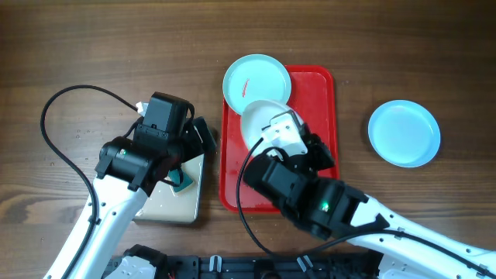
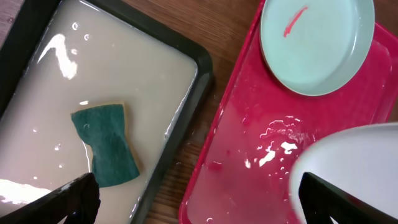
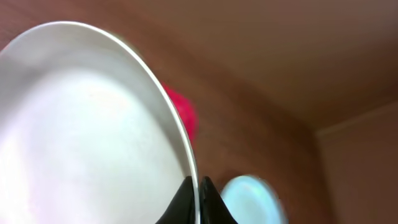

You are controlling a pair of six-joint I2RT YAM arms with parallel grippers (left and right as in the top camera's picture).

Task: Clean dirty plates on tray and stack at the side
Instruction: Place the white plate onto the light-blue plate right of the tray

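Note:
My right gripper [image 1: 275,138] is shut on the rim of the white plate [image 1: 258,120] and holds it tilted above the red tray [image 1: 319,89]. In the right wrist view the jaws [image 3: 196,186] pinch the plate's edge [image 3: 81,137]. A pale blue plate [image 1: 256,80] with a red smear lies on the tray's far left corner; it also shows in the left wrist view [image 2: 317,43]. A second pale blue plate [image 1: 404,132] lies on the table to the right, with no smear showing. My left gripper [image 2: 199,202] is open and empty, between the cream tray and the red tray [image 2: 249,143].
A dark-rimmed cream tray [image 2: 124,68] holding cloudy liquid and a green sponge [image 2: 106,143] stands left of the red tray. It also shows under my left arm in the overhead view [image 1: 167,205]. The red tray's floor is wet. Wooden table all round.

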